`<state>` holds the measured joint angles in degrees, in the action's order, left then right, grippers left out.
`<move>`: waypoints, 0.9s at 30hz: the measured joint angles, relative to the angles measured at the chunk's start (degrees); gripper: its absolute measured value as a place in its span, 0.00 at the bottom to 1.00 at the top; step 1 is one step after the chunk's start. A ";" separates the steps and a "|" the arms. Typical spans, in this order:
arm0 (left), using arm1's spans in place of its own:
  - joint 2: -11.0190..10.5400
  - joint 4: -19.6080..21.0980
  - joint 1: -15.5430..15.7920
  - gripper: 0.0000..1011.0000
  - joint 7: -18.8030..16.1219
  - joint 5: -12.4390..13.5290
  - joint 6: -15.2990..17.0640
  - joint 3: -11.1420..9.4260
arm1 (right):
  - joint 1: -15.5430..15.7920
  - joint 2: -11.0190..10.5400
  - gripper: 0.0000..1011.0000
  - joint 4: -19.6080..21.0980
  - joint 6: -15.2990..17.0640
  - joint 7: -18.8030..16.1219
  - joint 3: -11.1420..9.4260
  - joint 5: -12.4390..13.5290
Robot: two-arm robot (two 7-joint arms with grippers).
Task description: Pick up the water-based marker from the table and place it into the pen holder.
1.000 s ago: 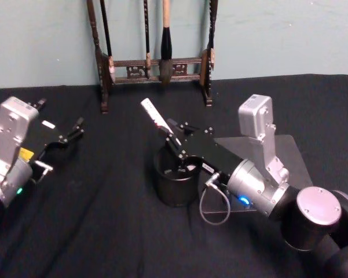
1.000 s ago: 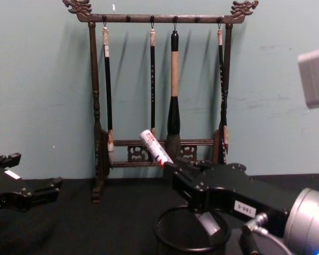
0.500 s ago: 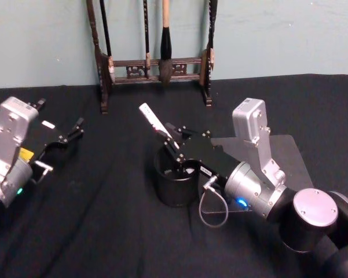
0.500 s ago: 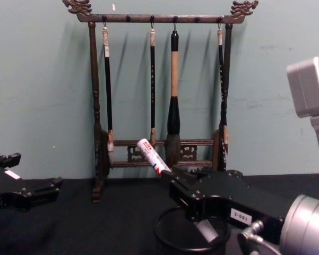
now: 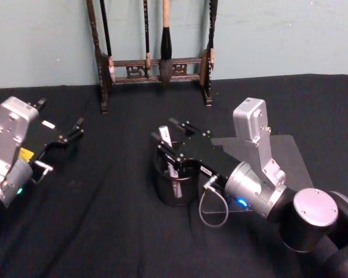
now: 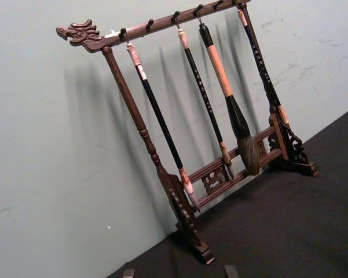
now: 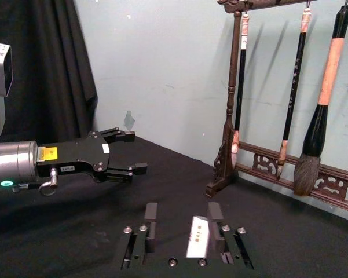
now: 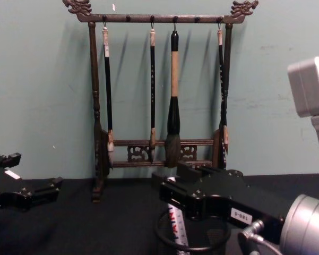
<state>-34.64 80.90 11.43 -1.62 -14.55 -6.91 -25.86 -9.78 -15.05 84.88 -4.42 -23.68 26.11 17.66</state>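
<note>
Table: plain black cloth.
Left hand: near the table's left edge, fingers spread wide, holding nothing.
Brush rack: middle of the table's far edge.
Pen holder: mid-table, upright, well apart from the brush rack.
Marker: standing inside the pen holder, tilted, its top above the rim.
Right hand: just over the pen holder, fingers wide on either side of the marker's top, gripping nothing.

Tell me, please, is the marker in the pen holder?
In: the marker sits inside the pen holder, beneath the open right gripper.
</note>
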 joint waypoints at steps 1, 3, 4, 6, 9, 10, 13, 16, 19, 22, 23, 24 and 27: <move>0.00 0.00 0.00 0.99 0.00 0.00 0.00 0.00 | 0.00 0.00 0.53 0.00 0.00 -0.01 0.00 0.00; 0.00 0.00 0.00 0.99 0.00 0.00 0.00 0.00 | 0.00 0.00 0.61 0.02 0.00 -0.02 -0.02 0.02; 0.00 0.00 0.00 0.99 0.00 0.00 0.00 0.00 | 0.00 0.00 0.63 0.02 0.00 -0.02 -0.02 0.02; 0.00 0.00 0.00 0.99 0.00 0.00 0.00 0.00 | 0.00 0.00 0.71 0.04 0.00 -0.03 -0.02 0.04; 0.00 0.00 0.00 0.99 0.00 0.00 0.00 0.00 | 0.00 0.00 0.80 0.05 0.00 -0.05 -0.03 0.06; 0.00 0.00 0.00 0.99 0.00 0.00 0.00 0.00 | 0.00 0.00 0.82 0.05 0.00 -0.06 -0.03 0.07; 0.00 0.00 0.00 0.99 0.00 0.00 0.00 0.00 | 0.00 0.00 0.90 0.05 0.00 -0.07 -0.03 0.09; 0.00 0.00 0.00 0.99 0.00 0.00 0.00 0.00 | 0.12 -0.12 0.97 0.67 -0.02 -0.03 -0.69 0.58; 0.00 0.00 0.00 0.99 0.00 0.00 0.00 0.00 | 0.37 -0.37 0.99 1.81 -0.23 0.37 -1.89 1.27; 0.00 0.00 0.00 0.99 0.00 0.00 0.00 0.00 | 0.64 -0.70 0.99 3.35 -0.42 1.38 -3.49 1.87; 0.00 0.00 0.00 0.99 0.00 0.00 0.00 0.00 | 0.72 -0.81 0.99 3.71 -0.43 1.72 -3.91 1.94; 0.00 0.00 0.00 0.99 0.00 0.00 0.00 0.00 | 0.80 -0.93 0.99 4.03 -0.42 2.09 -4.28 1.96; 0.00 0.00 0.00 0.99 0.00 0.00 0.00 0.00 | 1.13 -1.60 0.99 5.44 1.28 4.81 -5.86 1.19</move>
<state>-34.65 80.90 11.43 -1.62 -14.55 -6.91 -25.86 -8.65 -16.65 90.32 -3.14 -18.87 20.25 18.85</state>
